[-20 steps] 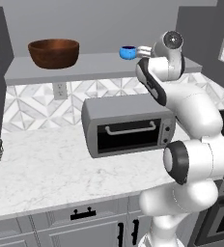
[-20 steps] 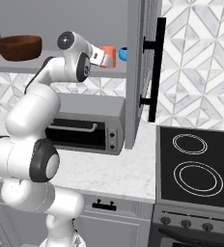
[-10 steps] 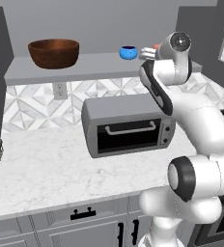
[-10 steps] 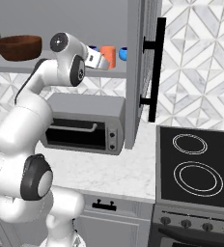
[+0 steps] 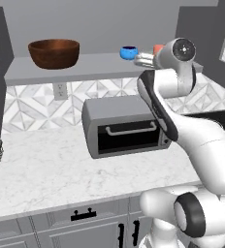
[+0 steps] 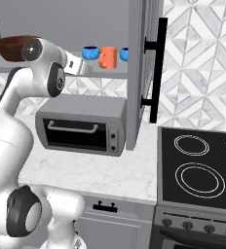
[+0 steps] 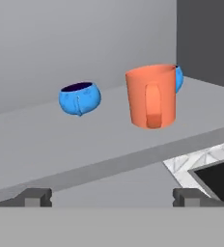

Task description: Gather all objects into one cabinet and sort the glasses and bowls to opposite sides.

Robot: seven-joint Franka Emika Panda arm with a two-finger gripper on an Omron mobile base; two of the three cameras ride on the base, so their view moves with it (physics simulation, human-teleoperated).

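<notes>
Gripper [image 7: 111, 197] has pulled back from shelf [image 7: 85, 144] since a second ago; fingertips [image 7: 34, 197] at bottom of hand view, spread wide, holding nothing

Orange mug [image 7: 151, 96] upright on shelf, centre right of hand view, released; blue cup [image 7: 79, 98] at its left, apart; second blue cup [image 7: 178, 78] behind mug at right

Wooden bowl [image 5: 54, 52] upper left of left base view, far end of same shelf

Judgement: mug placement done; small vessels and bowl now at opposite sides of one cabinet

Cabinet shelf [image 6: 105, 72]: brown wooden bowl [image 6: 10, 47] at far left, partly behind the arm. Blue vessel [image 6: 90, 52], orange-red mug [image 6: 107, 57], second blue vessel [image 6: 125, 54] grouped at right. Dark door [image 6: 143, 73] open. Toaster oven [image 6: 81, 124] on counter [image 6: 95, 168]; stovetop [image 6: 197, 163] right.
</notes>
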